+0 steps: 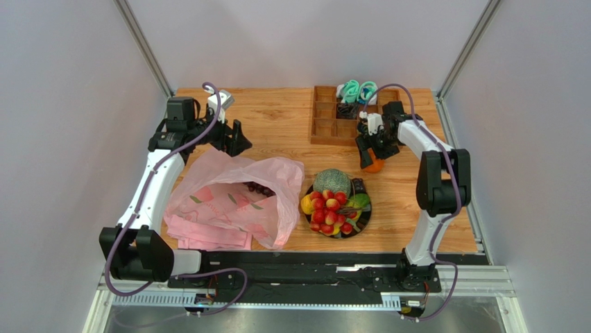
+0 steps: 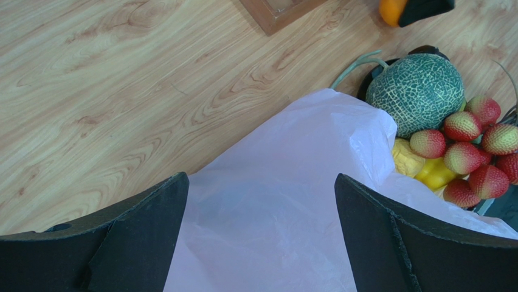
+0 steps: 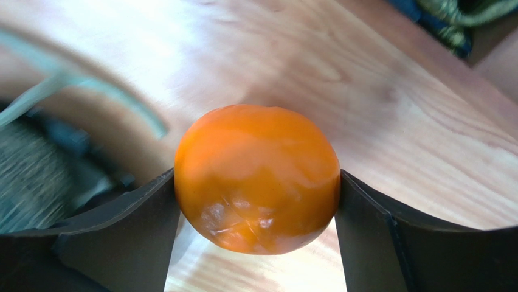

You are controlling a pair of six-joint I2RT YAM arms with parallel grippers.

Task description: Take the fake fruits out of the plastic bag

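Orange (image 3: 256,176) of smooth plastic fills the gap of the right claw (image 1: 372,160), both black fingers pressed against its sides, low over the wood counter (image 1: 277,118). Behind this claw stands a wooden tray (image 1: 322,128). On its near side is a dark plate (image 1: 365,220) that already carries a netted melon (image 1: 331,182) and red berries (image 1: 326,208).

The left claw (image 2: 260,182) is spread wide and holds nothing. It hovers above the far edge of the pink plastic bag (image 1: 229,198), which lies slumped on the counter beneath it. Dark grapes (image 1: 260,188) show in the bag's mouth, so the job looks partly done.

The step in hand appears to be securing the orange. The glossy skin may slip, so the fingers should sit across its widest part with firm, even pressure. It should rise straight up and well clear of the tray before travelling. A gentle set-down in a gap would avoid knocking the piled berries loose.
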